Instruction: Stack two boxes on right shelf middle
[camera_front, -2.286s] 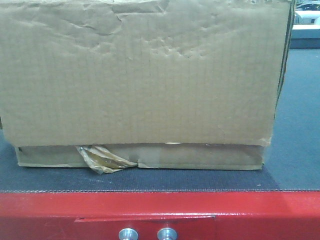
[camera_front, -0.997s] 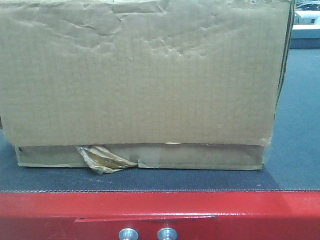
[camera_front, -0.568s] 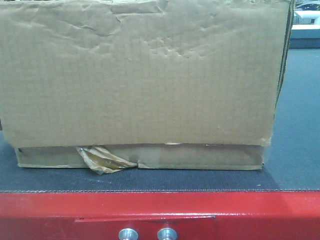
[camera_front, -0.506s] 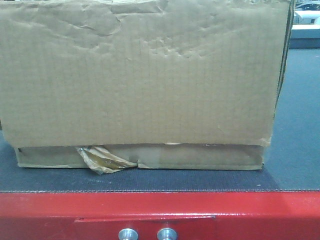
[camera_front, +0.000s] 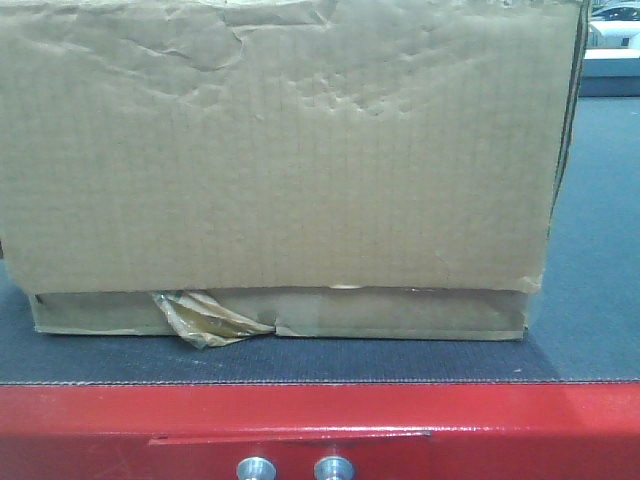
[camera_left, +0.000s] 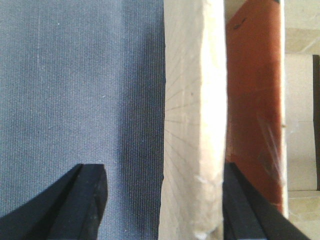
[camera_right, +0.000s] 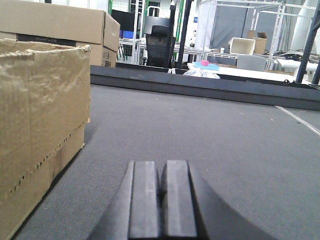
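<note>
- The open box (camera_front: 280, 150) has a large flap, dented near its top, hanging down over its front. It stands on the dark grey mat (camera_front: 590, 250) of the red platform (camera_front: 500, 420), near its front edge, with bare mat to its right.
- A crumpled, glossy tape tag (camera_front: 210, 318) hangs from the box's lower front, left of middle.
- My left gripper (camera_left: 161, 167) is spread wide, straddling a pale cardboard edge (camera_left: 192, 115). One finger is clear of it, the other just beside it.
- My right gripper (camera_right: 148, 192) is clenched on nothing, low over the mat, with the box apart on its left.
- Two rivets (camera_front: 257, 468) sit in the platform's front rail.
</note>
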